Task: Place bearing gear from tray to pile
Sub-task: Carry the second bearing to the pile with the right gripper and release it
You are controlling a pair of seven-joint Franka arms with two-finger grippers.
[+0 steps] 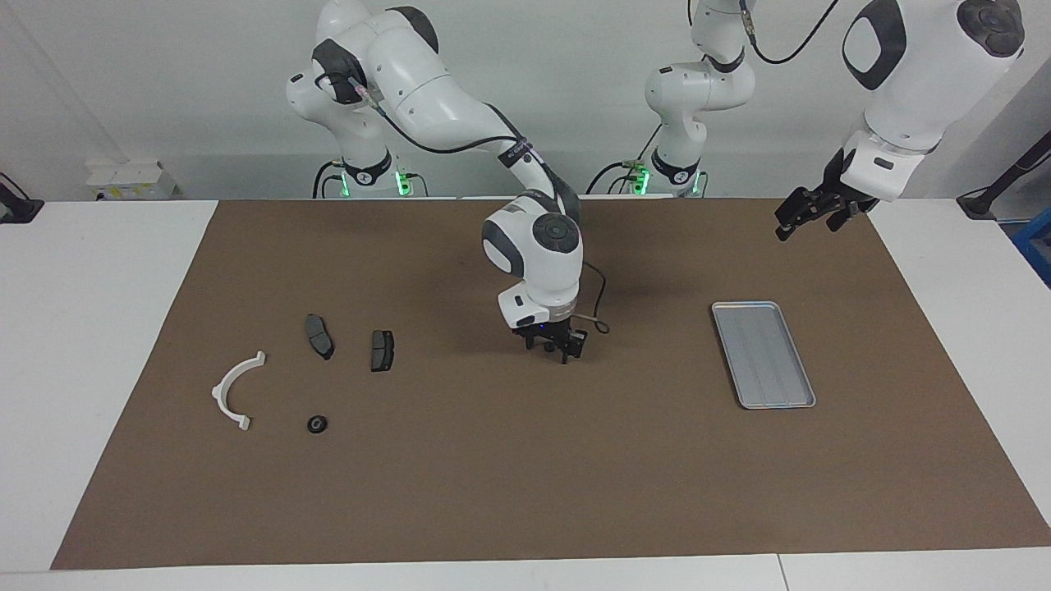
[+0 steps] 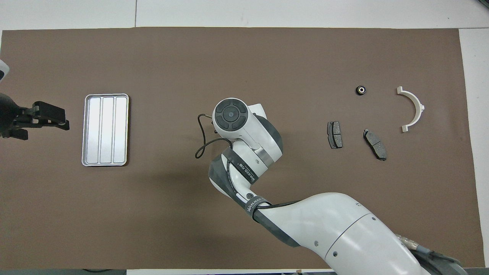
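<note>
The silver tray (image 1: pixel 764 353) (image 2: pixel 105 130) lies bare toward the left arm's end of the mat. My right gripper (image 1: pixel 554 351) points straight down, low over the middle of the mat. A small dark round part, the bearing gear (image 1: pixel 547 345), sits right at its tip. Whether it is gripped I cannot tell, and in the overhead view the right hand hides it. The pile lies toward the right arm's end: a white bracket (image 1: pixel 236 392) (image 2: pixel 413 108) and two brake pads (image 1: pixel 319 336) (image 1: pixel 382 350). My left gripper (image 1: pixel 792 223) (image 2: pixel 57 118) hangs open and holds nothing, raised beside the tray.
A small black ring-shaped part (image 1: pixel 317 423) (image 2: pixel 361 90) lies on the mat with the pile, farther from the robots than the pads. A thin cable (image 2: pixel 200 137) loops out from the right hand. The brown mat (image 1: pixel 525 492) covers most of the white table.
</note>
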